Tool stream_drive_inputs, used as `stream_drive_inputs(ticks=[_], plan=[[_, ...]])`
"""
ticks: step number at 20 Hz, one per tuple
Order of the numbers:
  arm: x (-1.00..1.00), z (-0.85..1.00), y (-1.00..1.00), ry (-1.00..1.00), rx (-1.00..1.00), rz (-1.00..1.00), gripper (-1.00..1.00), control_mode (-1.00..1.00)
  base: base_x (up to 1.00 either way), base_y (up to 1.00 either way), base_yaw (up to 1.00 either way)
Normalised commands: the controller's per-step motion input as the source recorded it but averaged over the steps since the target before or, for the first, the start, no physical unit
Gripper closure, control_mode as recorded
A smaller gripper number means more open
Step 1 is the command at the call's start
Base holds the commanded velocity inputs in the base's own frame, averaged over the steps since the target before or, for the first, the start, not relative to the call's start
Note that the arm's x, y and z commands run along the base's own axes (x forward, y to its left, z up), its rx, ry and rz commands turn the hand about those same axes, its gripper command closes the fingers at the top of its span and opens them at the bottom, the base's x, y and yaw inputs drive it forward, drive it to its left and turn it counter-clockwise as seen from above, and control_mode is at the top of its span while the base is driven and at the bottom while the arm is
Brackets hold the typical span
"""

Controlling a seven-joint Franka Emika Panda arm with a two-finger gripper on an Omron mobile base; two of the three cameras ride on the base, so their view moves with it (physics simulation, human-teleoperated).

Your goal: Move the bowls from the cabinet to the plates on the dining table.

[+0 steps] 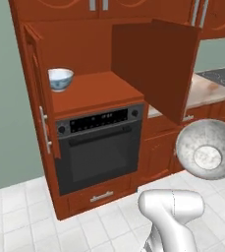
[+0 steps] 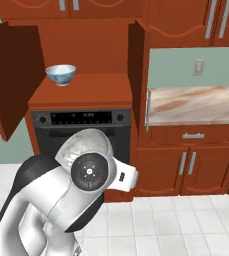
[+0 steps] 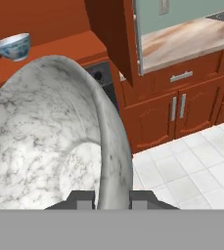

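My gripper point(image 3: 112, 199) is shut on the rim of the mottled grey-silver bowl point(image 3: 45, 141), which hangs tilted on its side in the air in front of the low cupboards. The same bowl point(image 1: 207, 150) shows its inside at the right of the left base view, and it peeks out behind my hand point(image 2: 86, 142) in the right base view. The white bowl with blue pattern point(image 1: 61, 78) point(image 2: 61, 74) point(image 3: 13, 46) stands upright on the shelf of the reddish-brown cabinet point(image 1: 97, 93), both doors swung open. The plates and the dining table are out of view.
A black oven point(image 1: 99, 147) sits under the cabinet shelf. The cabinet's right door point(image 1: 153, 69) juts out toward me. To the right runs a marble counter point(image 2: 196, 105) over low cupboards, with a cooktop point(image 1: 222, 76). White floor tiles point(image 2: 176, 225) lie below.
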Motion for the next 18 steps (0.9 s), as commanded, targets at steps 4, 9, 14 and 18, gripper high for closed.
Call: stream_drive_inputs(ticks=[4, 9, 14, 18], plan=[[0.00, 0.00, 0.00, 0.00, 0.00, 0.00, 1.00, 1.00, -0.02, -0.28, -0.35], [0.00, 0.00, 0.00, 0.00, 0.00, 0.00, 1.00, 1.00, 0.00, -0.27, -0.36], [0.00, 0.00, 0.00, 0.00, 0.00, 0.00, 1.00, 1.00, 0.00, -0.25, -0.37], [0.00, 0.00, 0.00, 0.00, 0.00, 0.00, 1.00, 1.00, 0.00, -0.24, -0.37]])
